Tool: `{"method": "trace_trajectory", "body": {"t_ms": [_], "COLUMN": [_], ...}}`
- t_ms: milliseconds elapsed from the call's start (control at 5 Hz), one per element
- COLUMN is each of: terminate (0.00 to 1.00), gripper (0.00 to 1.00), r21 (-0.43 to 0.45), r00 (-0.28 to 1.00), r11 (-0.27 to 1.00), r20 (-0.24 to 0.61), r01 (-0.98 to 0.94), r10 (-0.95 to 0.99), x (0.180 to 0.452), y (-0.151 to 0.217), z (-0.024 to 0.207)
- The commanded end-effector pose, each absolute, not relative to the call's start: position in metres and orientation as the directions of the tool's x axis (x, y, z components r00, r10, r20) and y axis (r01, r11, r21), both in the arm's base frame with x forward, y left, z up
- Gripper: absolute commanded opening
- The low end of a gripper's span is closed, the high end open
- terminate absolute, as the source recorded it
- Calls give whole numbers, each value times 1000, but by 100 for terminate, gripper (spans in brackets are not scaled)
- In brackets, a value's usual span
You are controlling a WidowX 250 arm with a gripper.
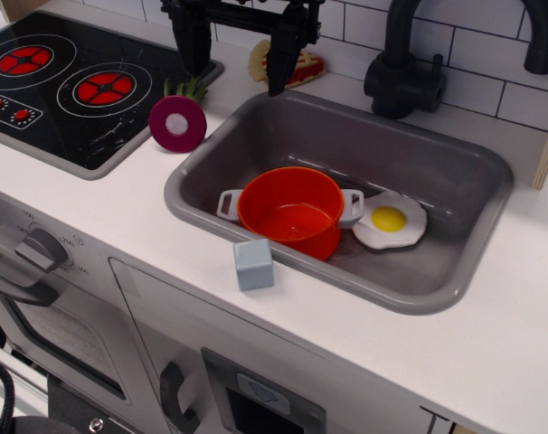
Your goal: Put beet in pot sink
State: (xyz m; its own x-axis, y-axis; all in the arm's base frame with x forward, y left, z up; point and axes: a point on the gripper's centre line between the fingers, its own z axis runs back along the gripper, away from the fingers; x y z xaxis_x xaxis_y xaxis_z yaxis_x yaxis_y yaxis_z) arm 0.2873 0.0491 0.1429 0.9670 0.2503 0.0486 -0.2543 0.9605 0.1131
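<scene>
Overhead, the gripper (pixel 240 52) hung at the top of the frame with its two black fingers (pixel 192 41) spread wide apart and nothing between them, one finger above the edge of the stovetop (pixel 61 90) and the other in front of the pie slice (pixel 292 65) that lay on the counter by the tiled wall. The beet (pixel 178 121) stood on the white counter (pixel 120 226) between the stovetop and the sink (pixel 346 199), just outside the sink's left rim, its round magenta face with the white dot turned toward the camera and its green leaves pointing up behind it, just below the left finger but not touched by it. The pot (pixel 290 212) sat inside the sink against the near wall, orange, upright and holding nothing, with a pale grey handle on each side. A fried egg (pixel 390 221) lay flat on the sink floor just right of the pot, touching or nearly touching its right handle. A small grey-blue cube (pixel 253 263) rested on the counter at the sink's front rim, just before the pot. The black tap (pixel 410 63) rose behind the sink's far edge
</scene>
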Motion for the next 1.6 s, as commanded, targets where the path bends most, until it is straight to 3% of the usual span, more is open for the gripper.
{"method": "trace_trajectory", "body": {"t_ms": [0, 200, 600, 800, 1200, 1400], "terminate": [0, 0, 0, 0, 0, 0], "gripper": [100, 100, 100, 100, 100, 100], "r21": [113, 43, 25, 26, 22, 4], "r00": [967, 912, 844, 817, 855, 827], "r11": [960, 931, 882, 858, 867, 845], "r20": [49, 222, 304, 322, 178, 205], "r01": [-254, -364, -470, -513, -498, -535], "r10": [250, 346, 441, 479, 487, 523], "x": [287, 301, 331, 340, 341, 342], "y": [49, 73, 129, 153, 166, 163], "z": [143, 139, 130, 127, 94, 77]}}
